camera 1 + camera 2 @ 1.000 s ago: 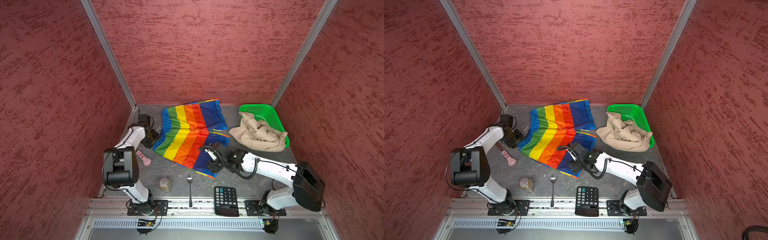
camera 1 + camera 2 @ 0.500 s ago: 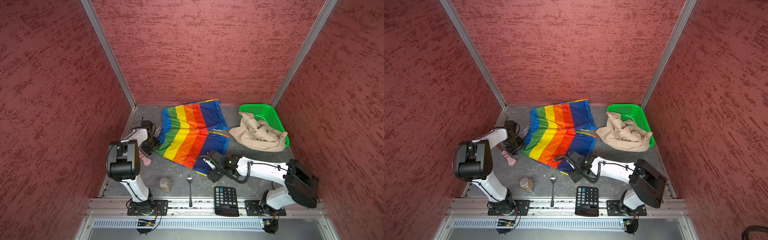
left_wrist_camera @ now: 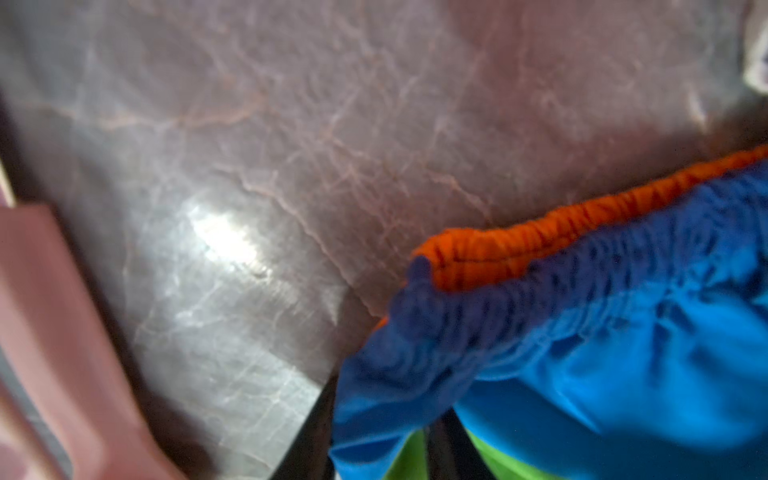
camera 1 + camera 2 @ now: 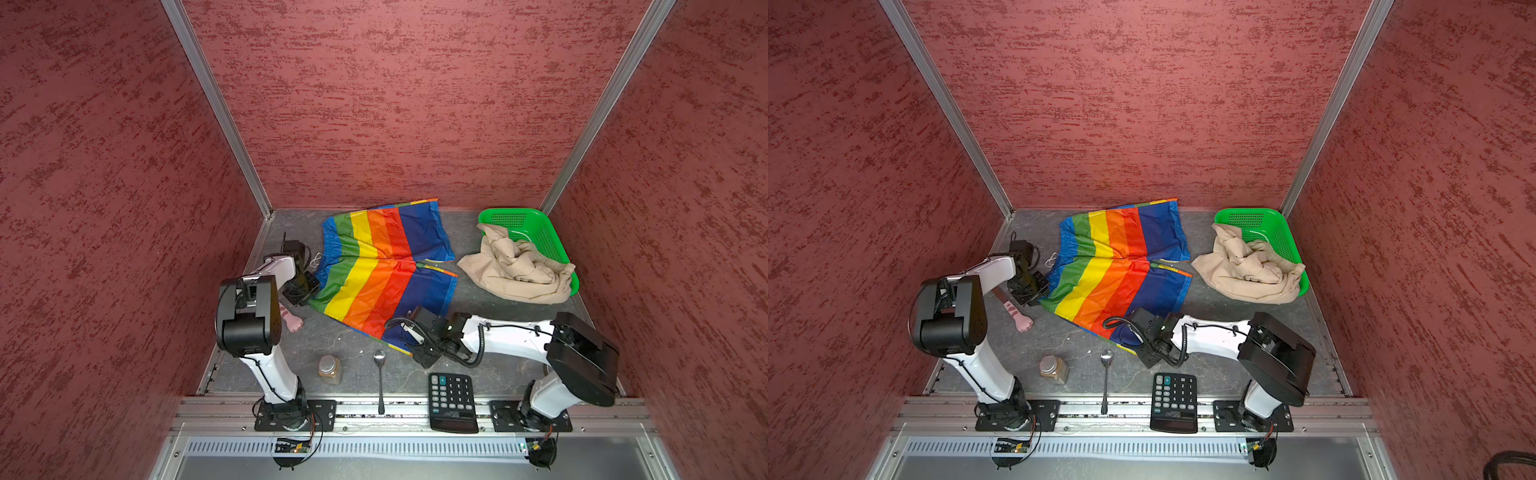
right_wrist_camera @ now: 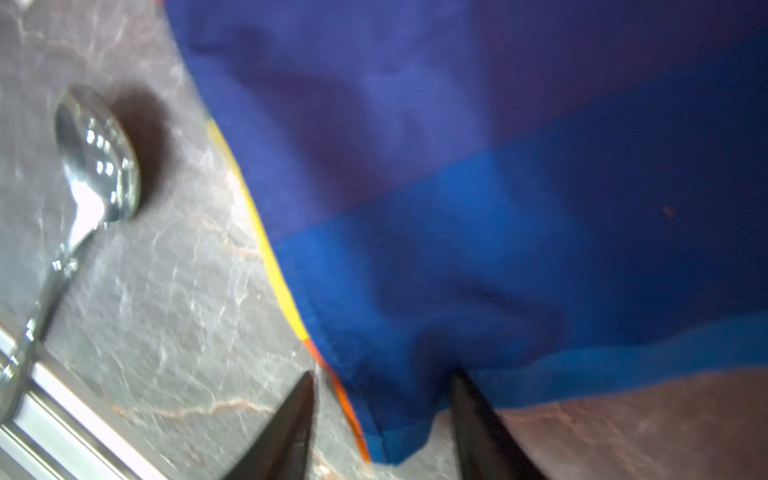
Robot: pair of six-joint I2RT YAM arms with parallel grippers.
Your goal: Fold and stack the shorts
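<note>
Lying flat on the grey marbled table point(image 4: 349, 349), the rainbow shorts point(image 4: 374, 270) fill the middle of your workspace in both top views. Their long axis runs from the gathered waistband at the left, beside your left arm, to the leg hems at the right. One leg reaches along the back wall; the other angles toward the front right. Bands of blue, green, yellow, orange, red and dark blue cross the thin, shiny cloth parallel to the waistband, and a white drawstring point(image 4: 316, 259) loops out at the waist.

Your left gripper point(image 4: 308, 291) sits at the near waistband corner. The left wrist view shows bunched blue cloth with an orange inner edge between the fingers point(image 3: 309, 440), but you cannot tell whether they are pressing it. Your right gripper point(image 4: 415, 351) is at the near leg's hem corner, jaws standing apart on either side of the blue hem, with bare table beside one finger point(image 5: 291, 436).

The beige shorts point(image 4: 515, 270) lie crumpled at the far right, draped partly over the green basket point(image 4: 536, 222). A jar point(image 4: 330, 369), spoon point(image 4: 380, 374) and calculator point(image 4: 453, 401) line the front edge. The calculator's key numerals show; the print below them is too small to read.
</note>
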